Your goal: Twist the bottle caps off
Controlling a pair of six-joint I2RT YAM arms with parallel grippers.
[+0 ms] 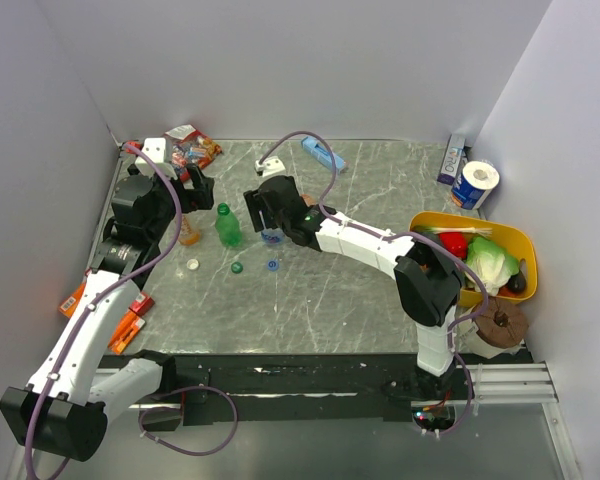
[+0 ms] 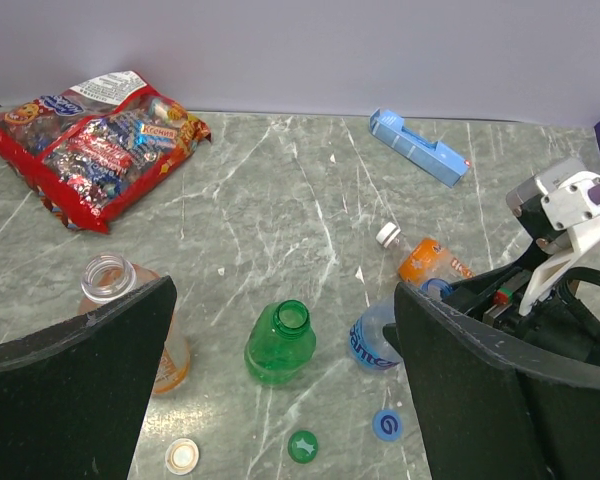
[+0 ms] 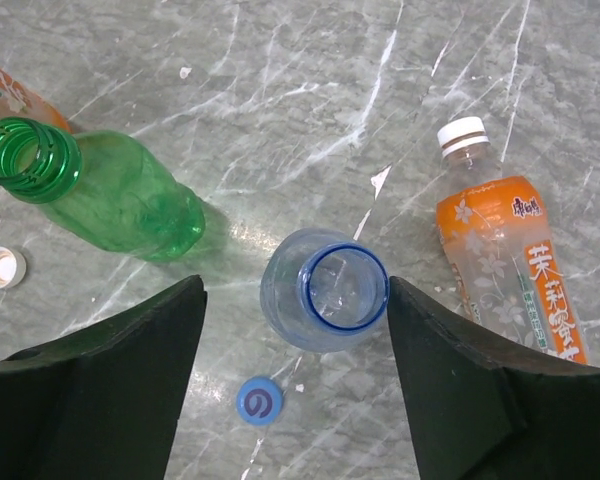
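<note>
— Where is the clear bottle [image 3: 324, 290] now?
— It stands upright on the grey marbled table [image 3: 280, 80], mouth open, between the black fingers of the right gripper [image 3: 295, 290]. The fingers are apart. On one side a gap shows; on the other I cannot tell if the pad touches the plastic. Its round blue cap [image 3: 259, 401] lies flat just beside it.
— And the other bottles?
— The green bottle [image 3: 100, 195], with a ribbed neck, is open too. The lying orange bottle [image 3: 505, 260] has its white cap [image 3: 464, 133] on, and its bottom is cut off behind a finger. The standing orange bottle [image 2: 115, 300] is open and half hidden by the left gripper [image 2: 283, 295], whose fingers are wide apart. A green cap [image 2: 302, 446] and a pale cap [image 2: 183, 456] lie near it.
</note>
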